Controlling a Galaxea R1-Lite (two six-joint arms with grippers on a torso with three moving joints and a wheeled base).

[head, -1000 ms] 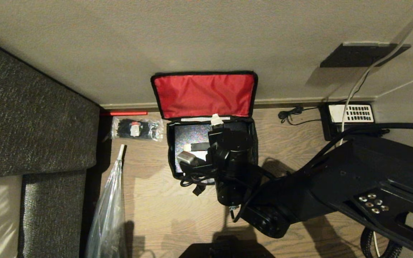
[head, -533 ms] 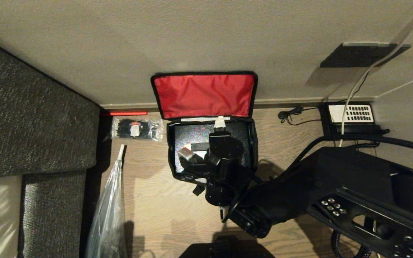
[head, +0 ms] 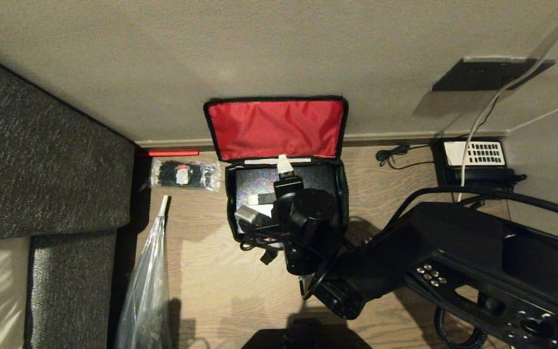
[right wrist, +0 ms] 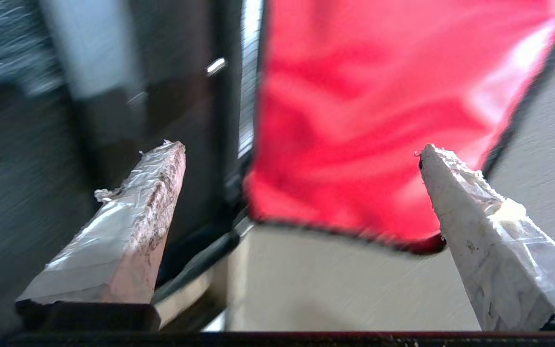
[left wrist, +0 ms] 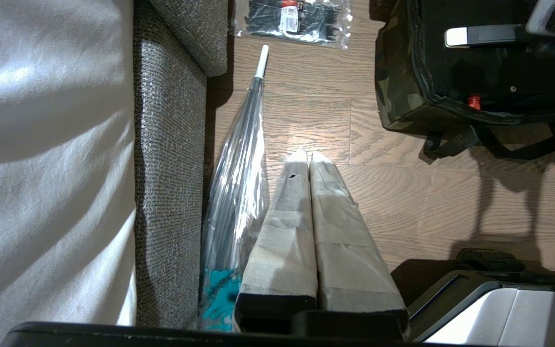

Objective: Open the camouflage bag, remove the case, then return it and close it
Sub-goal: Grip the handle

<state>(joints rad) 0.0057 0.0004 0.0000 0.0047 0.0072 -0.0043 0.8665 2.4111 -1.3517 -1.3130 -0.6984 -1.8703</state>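
Note:
The camouflage bag stands open on the wood floor, its red-lined lid leaning back against the wall. The case, black and speckled, lies flat inside it. My right gripper hovers over the bag's mouth, open and holding nothing. In the right wrist view the right gripper faces the red lid and the bag's black rim. My left gripper is parked shut above the floor, well short of the bag's camouflage side.
A clear packet of black ties lies left of the bag. A clear folded umbrella lies along a grey upholstered seat. A black telephone with cables sits by the wall at the right.
My right arm has swung in, and its gripper has shifted slightly left and turned over the open bag. The bag, lid and case have not moved.

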